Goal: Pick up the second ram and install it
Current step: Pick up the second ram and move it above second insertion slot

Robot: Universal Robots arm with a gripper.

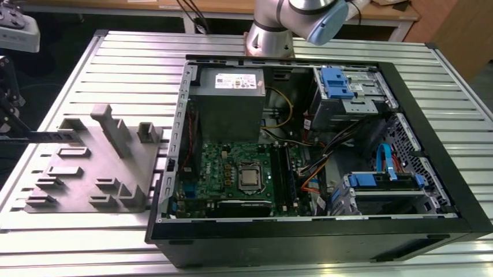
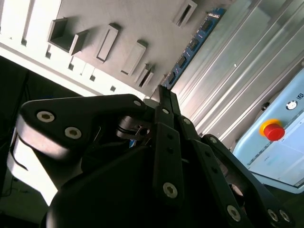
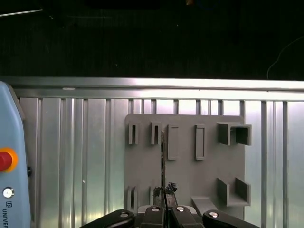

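The second ram [image 1: 50, 137] is a long dark stick lying level over the far left corner of the grey fixture block [image 1: 92, 167], at the exterior view's left. My gripper [image 1: 17, 134] holds it by one end at the picture's edge. In the second wrist view the black fingers [image 2: 166, 123] are pressed together at my gripper [image 2: 164, 92], and the stick [image 2: 192, 45], blue with black chips, runs out beyond the tips. The first wrist view shows the stick edge-on [image 3: 163, 156] rising from my gripper [image 3: 164, 205] over the fixture block [image 3: 185, 156].
The open computer case [image 1: 431, 173] lies at the exterior view's right, with the motherboard [image 1: 223, 173], its memory slots [image 1: 283, 173], a grey power supply [image 1: 228, 101] and blue-tabbed drive bays [image 1: 339, 83]. A pendant with a red button [image 2: 273, 129] lies on the slotted table [image 1: 131, 63].
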